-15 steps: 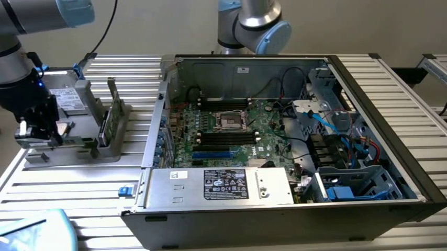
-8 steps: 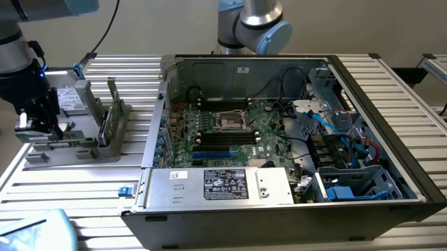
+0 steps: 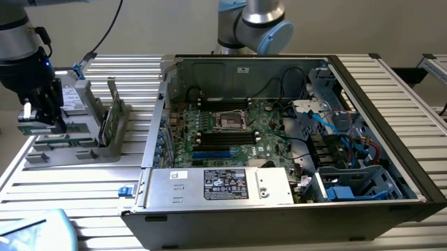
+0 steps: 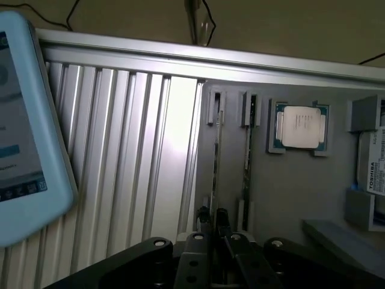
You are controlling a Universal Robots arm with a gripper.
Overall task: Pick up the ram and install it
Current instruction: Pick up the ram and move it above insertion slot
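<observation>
The long, thin green ram stick (image 4: pixel 217 156) is held on edge above the grey slotted holder (image 4: pixel 289 192), so its flat faces are presented to the black claw (image 4: pixel 213 215) clenched on it.

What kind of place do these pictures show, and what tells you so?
Probably a robotics lab bench for computer assembly: an open black desktop computer case with a green motherboard, a grey slotted fixture holding loose parts, and a grey robot arm above a ribbed aluminium table.
</observation>
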